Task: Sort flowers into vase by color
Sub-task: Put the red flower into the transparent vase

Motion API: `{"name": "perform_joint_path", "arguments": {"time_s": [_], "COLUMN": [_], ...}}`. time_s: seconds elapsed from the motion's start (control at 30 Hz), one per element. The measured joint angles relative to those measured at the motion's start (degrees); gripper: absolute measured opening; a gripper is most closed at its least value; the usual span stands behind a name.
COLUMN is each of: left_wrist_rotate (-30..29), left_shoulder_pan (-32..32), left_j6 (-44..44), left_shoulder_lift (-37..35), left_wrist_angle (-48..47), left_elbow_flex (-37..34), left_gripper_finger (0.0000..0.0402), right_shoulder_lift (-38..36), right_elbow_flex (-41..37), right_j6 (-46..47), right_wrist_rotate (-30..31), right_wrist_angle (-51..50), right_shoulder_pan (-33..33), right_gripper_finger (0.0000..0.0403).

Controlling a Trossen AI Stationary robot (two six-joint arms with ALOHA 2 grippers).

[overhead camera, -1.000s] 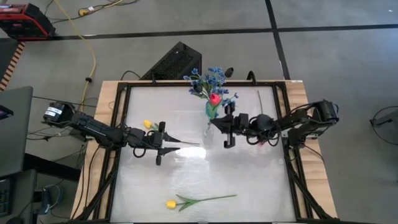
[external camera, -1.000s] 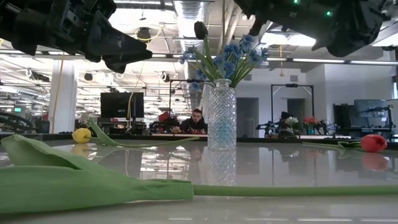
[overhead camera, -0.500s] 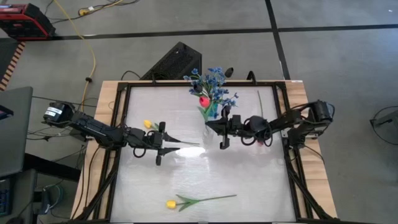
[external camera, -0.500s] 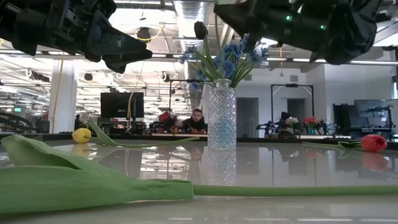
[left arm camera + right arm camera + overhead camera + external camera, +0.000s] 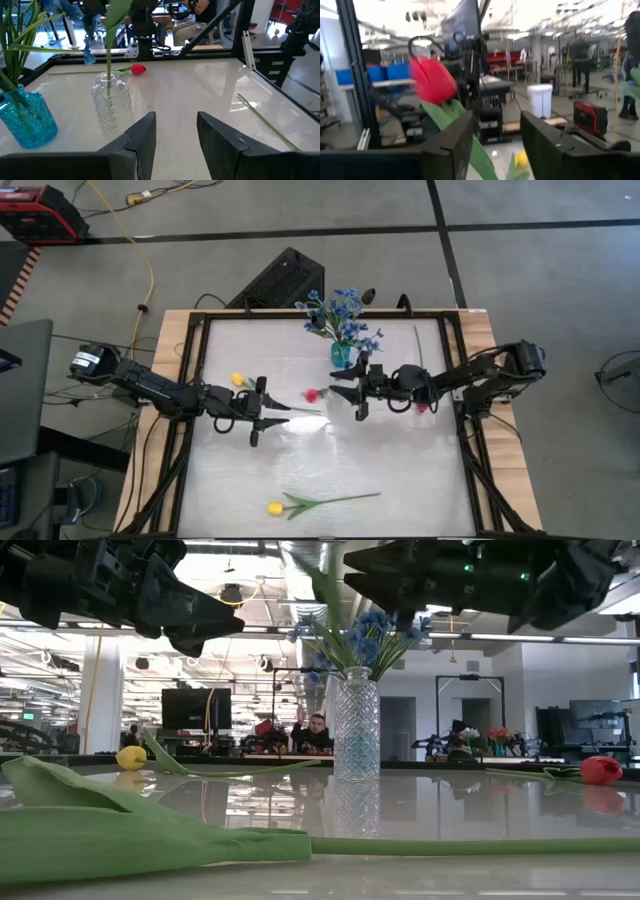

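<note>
On the left of the table, the left gripper (image 5: 262, 418) is hovering above the glossy white tabletop (image 5: 400, 470) with its two dark fingers (image 5: 142, 142) standing partly open and holding nothing. A yellow tulip with a green stem (image 5: 238, 380) is lying just behind this gripper, and a second yellow tulip on a long green stem (image 5: 275, 508) is lying near the front edge, well apart from both arms.

At the centre, a clear cut-glass cylindrical vase (image 5: 356, 725) is standing upright with a green stem rising out of its neck. Beside it, toward the far edge, a small translucent bright-blue vase (image 5: 341, 356) is holding a bunch of small blue blossoms on thin green stems (image 5: 340, 310). A red tulip bloom with green leaves (image 5: 316, 394) is showing between the two grippers, tilted over from the clear vase toward the left.

To the right of centre, the right gripper (image 5: 360, 385) is hanging above the clear vase. Its dark fingers (image 5: 452, 145) are standing apart, with the red bloom just ahead of them; whether they are touching the stem cannot be told. Another red tulip (image 5: 600, 769) is lying on the table at the right.
</note>
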Motion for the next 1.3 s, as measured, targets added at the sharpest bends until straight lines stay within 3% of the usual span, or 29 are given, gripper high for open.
{"name": "perform_joint_path", "arguments": {"time_s": [0.2,0.5,0.7,0.93,1.13,1.3], "left_wrist_rotate": [1.15,1.17,1.17,1.17,1.17,1.17], "left_shoulder_pan": [0.00,0.00,0.00,0.00,0.00,0.00], "left_j6": [0.00,0.00,-0.23,-0.81,-0.85,-1.30], "left_shoulder_lift": [0.00,0.00,0.00,0.00,0.00,0.00], "left_wrist_angle": [0.00,0.00,0.04,0.07,0.08,-0.08], "left_elbow_flex": [0.00,0.02,0.02,0.02,0.02,0.02], "left_gripper_finger": [0.0132,0.0132,0.0132,0.0132,0.0132,0.0132], "right_shoulder_lift": [-9.40,-26.70,-34.17,-35.49,-33.14,-29.92], "right_elbow_flex": [0.00,0.01,0.02,0.02,0.02,0.02], "right_j6": [-0.57,-0.72,-10.26,-22.52,-33.68,-44.51], "right_wrist_rotate": [-0.17,-0.17,-0.03,4.69,5.21,9.17], "right_wrist_angle": [-17.74,-49.70,-70.85,-91.41,-94.31,-95.13], "right_shoulder_pan": [0.63,3.26,3.54,1.60,-0.22,-1.36], "right_gripper_finger": [0.0231,0.0232,0.0232,0.0232,0.0232,0.0232]}}
